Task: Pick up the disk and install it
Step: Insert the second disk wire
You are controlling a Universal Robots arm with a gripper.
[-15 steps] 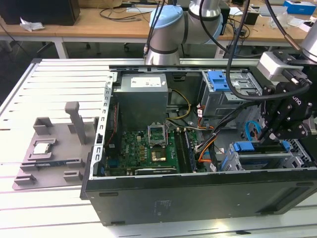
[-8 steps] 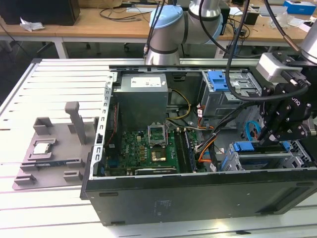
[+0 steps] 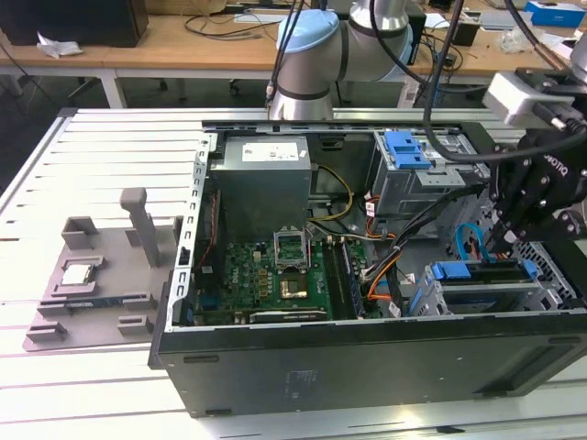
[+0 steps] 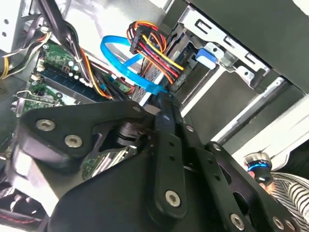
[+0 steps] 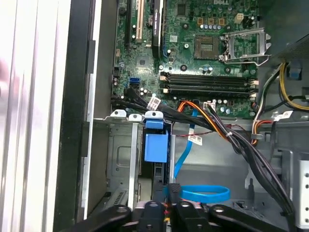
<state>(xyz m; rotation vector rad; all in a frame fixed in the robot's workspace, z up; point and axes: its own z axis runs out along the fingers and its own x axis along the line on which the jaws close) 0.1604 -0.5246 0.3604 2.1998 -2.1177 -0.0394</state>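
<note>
Your table [image 3: 101,147], a slatted grey metal top, carries an open computer case [image 3: 367,367] lying on its side across its middle, with a grey holder tray [image 3: 83,302] beside it toward the exterior view's left edge. Inside the case you can see the green circuit board [image 3: 275,284] on the floor of the case, a grey power supply box [image 3: 261,179] behind it, and a metal drive cage [image 3: 514,293] in the corner at the exterior view's right. The disk [image 3: 486,270] sits in that cage, its blue frame lying along the cage's top edge; in the first wrist view its blue tab [image 5: 156,145] stands in the slot between the cage rails. Your end effector [image 3: 510,235] hangs just above the cage, and its fingers [image 5: 166,212] stand close together around the disk's near end, though you cannot tell whether they are actually clamped on it. A blue flat cable [image 4: 130,63] loops beside them.
</note>
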